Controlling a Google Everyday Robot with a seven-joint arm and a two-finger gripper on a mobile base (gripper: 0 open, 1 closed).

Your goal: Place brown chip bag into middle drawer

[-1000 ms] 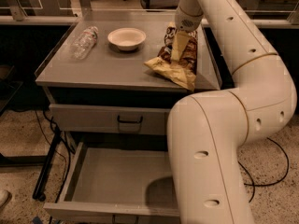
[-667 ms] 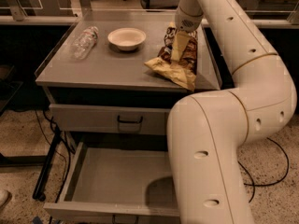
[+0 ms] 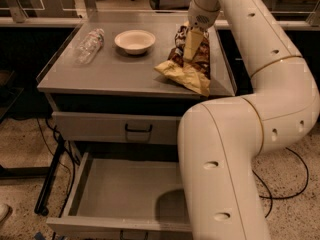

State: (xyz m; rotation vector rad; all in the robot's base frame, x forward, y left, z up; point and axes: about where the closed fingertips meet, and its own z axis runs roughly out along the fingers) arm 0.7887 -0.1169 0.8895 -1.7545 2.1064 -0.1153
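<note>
Your gripper (image 3: 192,49) sits at the right rear of the tabletop (image 3: 120,71), on the brown chip bag (image 3: 187,74). To its left stand the white bowl (image 3: 135,40) and clear bottle (image 3: 90,45), with bare tabletop in front of them. Below, the middle drawer (image 3: 120,189) lies open with a bare floor, but the arm (image 3: 225,149) covers its right side.

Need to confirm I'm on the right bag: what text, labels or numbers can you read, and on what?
Brown chip bag: printing too blurred to read.
Plastic bottle: label, if any, too small to read.
Nothing else shows text. The gripper is down at the bag's upper part.
</note>
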